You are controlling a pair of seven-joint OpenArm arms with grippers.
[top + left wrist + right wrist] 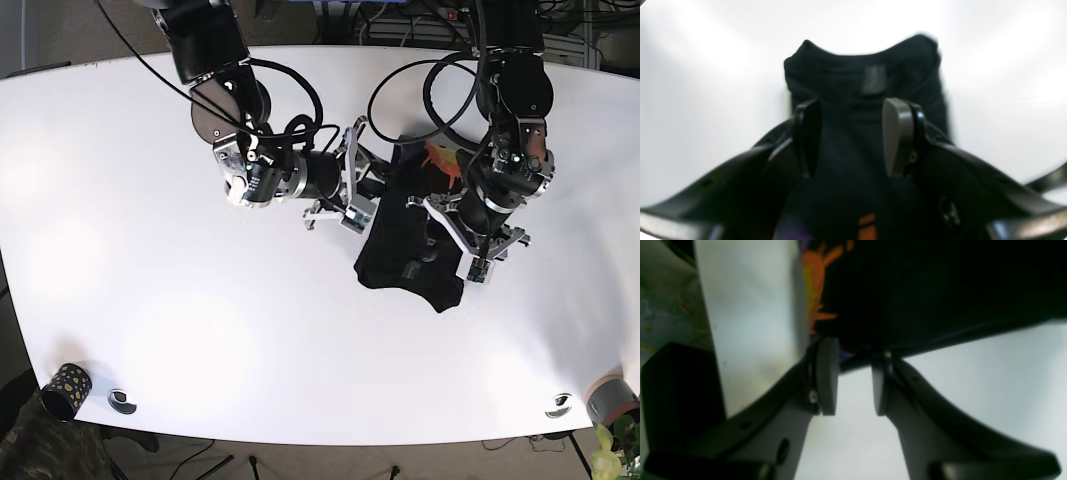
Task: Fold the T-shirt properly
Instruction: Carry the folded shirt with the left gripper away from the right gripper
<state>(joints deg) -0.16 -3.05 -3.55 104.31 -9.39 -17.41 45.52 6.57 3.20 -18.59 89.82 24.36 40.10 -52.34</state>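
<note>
Right claw (372,186): released, fingers spread, at the left edge of the shirt.
T-shirt (415,245): black, partly folded, mid-bench (150,250), orange print near the top.
Left claw (432,232): spread wide over the fabric, gripping nothing.

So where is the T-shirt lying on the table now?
In the base view the T-shirt lies right of the table's centre, partly folded, between the right gripper and the left gripper.
</note>
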